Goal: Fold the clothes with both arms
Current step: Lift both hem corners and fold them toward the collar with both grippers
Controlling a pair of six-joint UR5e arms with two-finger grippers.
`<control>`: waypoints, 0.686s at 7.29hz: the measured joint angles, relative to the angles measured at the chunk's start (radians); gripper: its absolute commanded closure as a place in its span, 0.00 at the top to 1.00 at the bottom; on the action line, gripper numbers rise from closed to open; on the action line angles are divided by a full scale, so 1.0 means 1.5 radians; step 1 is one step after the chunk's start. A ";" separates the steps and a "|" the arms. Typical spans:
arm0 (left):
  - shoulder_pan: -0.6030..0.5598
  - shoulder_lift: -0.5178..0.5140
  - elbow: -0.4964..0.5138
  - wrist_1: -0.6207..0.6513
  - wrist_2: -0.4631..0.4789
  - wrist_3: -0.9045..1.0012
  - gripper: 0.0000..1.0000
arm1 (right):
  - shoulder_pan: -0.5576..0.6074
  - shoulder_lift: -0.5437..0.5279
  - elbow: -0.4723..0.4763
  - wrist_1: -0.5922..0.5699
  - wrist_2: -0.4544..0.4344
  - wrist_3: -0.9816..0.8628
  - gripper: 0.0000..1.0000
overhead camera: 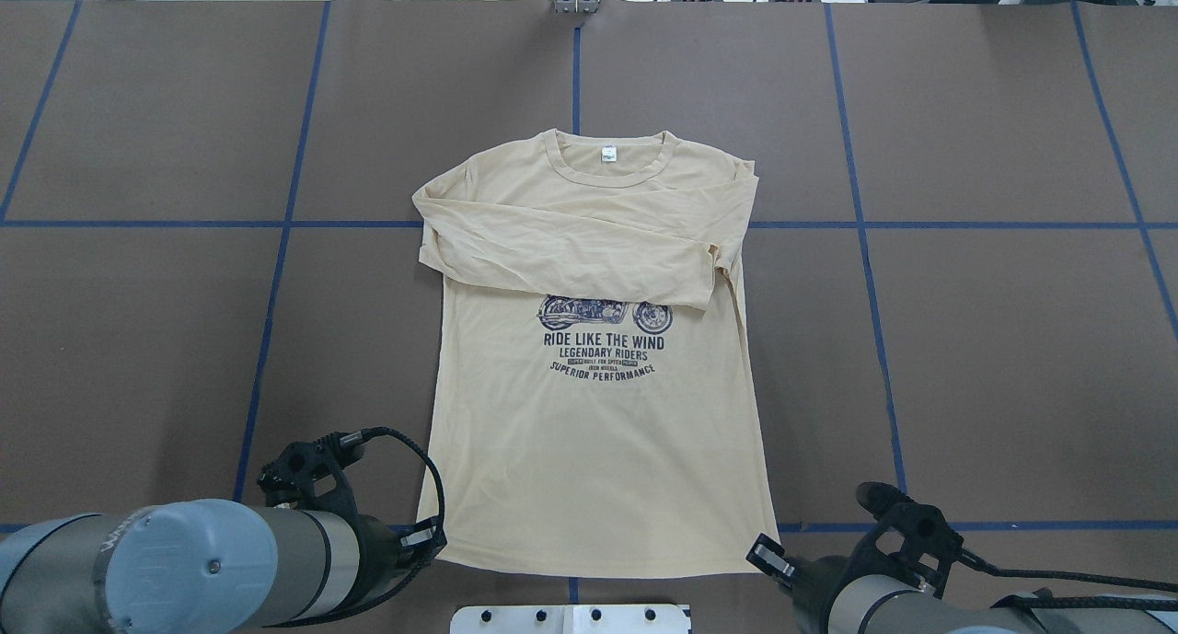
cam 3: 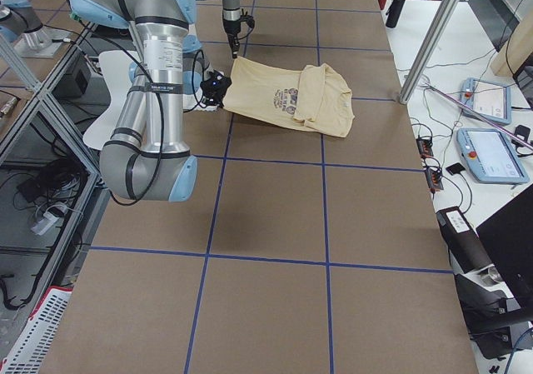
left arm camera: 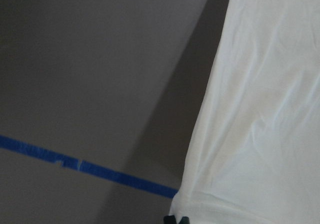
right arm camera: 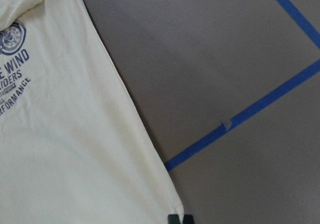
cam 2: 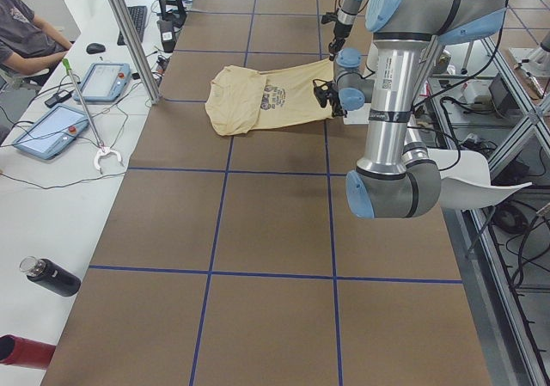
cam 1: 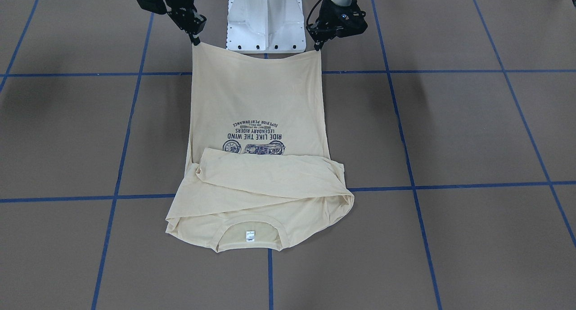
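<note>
The pale yellow long-sleeved T-shirt point(cam 1: 256, 98) lies print up on the brown table, collar and white tag at the far edge from the robot. Both sleeves are folded across its chest point(overhead camera: 571, 247). My left gripper point(cam 1: 319, 47) is shut on one hem corner. My right gripper point(cam 1: 195, 41) is shut on the other. The hem sags between them and is held a little above the table. The left wrist view shows the pinched corner at my fingertips point(left arm camera: 176, 219). The right wrist view shows the same point(right arm camera: 180, 218).
The white pedestal base point(cam 1: 265, 17) stands just behind the raised hem. Blue tape lines point(overhead camera: 276, 224) grid the table. A side bench holds tablets point(cam 2: 51, 128) and bottles point(cam 2: 47, 276), with a person seated there point(cam 2: 26, 33). A metal pole point(cam 3: 433, 37) stands at the far edge.
</note>
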 measured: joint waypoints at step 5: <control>-0.199 -0.071 0.031 0.001 -0.051 0.103 0.00 | 0.280 0.133 -0.125 -0.034 0.190 -0.198 0.00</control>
